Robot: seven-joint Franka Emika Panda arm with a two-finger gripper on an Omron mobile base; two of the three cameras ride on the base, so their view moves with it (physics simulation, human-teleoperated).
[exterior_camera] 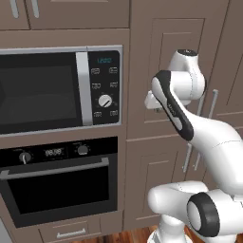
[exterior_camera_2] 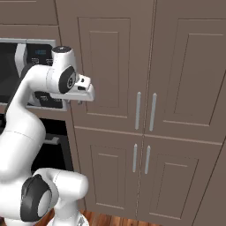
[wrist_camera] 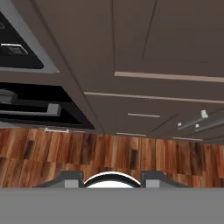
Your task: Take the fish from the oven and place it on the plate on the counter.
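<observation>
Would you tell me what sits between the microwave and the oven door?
In the left base view, the oven's control strip, with two knobs and a display, sits below the microwave.

The white Franka arm (exterior_camera: 199, 137) rises from its base, folds at a dark-banded elbow and carries its wrist high, level with the upper part of the frame in both base views. The hand points downward, its flange jutting sideways from the wrist. In the hand view, the gripper (wrist_camera: 111, 179) shows two dark fingertips (wrist_camera: 70, 178) standing apart at the bottom edge, with nothing visible between them; the jaws are parted about halfway.
</observation>
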